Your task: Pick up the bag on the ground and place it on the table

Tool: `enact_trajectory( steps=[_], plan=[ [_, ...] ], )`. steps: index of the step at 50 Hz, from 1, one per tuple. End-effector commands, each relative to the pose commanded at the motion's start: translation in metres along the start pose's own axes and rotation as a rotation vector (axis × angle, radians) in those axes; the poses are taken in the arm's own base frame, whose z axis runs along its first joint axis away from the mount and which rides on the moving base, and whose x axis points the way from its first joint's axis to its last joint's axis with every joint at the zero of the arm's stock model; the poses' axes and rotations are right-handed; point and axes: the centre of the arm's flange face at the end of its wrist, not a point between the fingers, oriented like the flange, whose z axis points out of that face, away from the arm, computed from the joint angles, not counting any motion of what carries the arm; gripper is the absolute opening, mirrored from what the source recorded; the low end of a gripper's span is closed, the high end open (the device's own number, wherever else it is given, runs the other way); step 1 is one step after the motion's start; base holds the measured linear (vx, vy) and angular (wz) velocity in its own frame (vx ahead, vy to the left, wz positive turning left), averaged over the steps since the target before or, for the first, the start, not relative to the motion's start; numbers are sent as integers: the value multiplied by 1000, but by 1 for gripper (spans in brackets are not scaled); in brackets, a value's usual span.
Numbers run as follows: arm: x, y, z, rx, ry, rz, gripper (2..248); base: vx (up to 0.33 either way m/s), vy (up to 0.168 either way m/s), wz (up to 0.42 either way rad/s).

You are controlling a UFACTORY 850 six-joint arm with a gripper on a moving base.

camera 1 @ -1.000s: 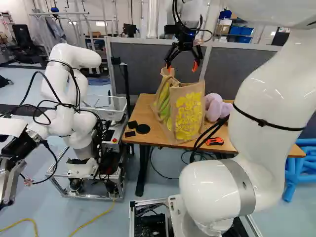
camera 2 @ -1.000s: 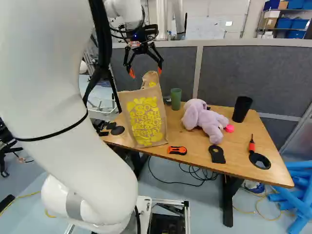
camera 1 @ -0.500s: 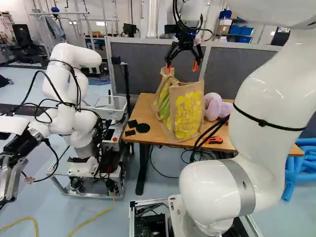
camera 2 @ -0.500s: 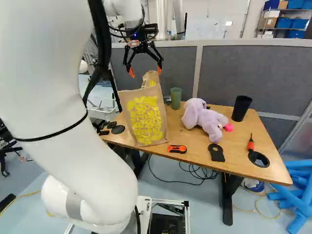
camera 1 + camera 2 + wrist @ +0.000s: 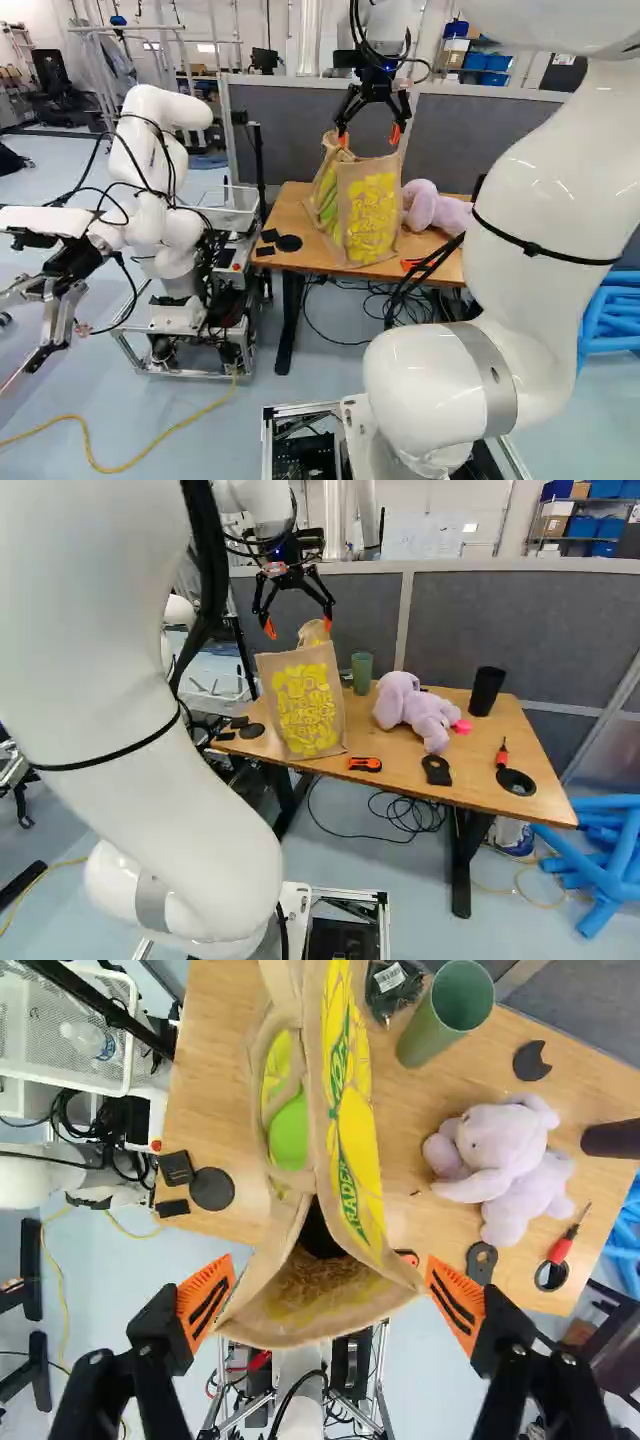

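While the end effector hangs over the worktop, released, its two fingers spread wide, the tan bag with yellow print stands upright on that worktop below it, the bag's open mouth between the fingers but not pinched by them; the green cup stands near the bag, and the orange-and-black cutter lies near its foot; the lilac plush toy rests farther along.

Grey partitions behind wooden table
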Motion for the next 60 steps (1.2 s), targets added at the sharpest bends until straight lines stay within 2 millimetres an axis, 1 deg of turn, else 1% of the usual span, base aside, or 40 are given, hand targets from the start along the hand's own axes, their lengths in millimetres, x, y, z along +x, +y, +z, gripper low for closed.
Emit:
enact_trajectory(
  steps=[38,60],
  plan=[
    [0,0,0,0,0,0,247,-170,-2,12],
    [0,0,0,0,0,0,247,-178,-52,-230]
  ],
)
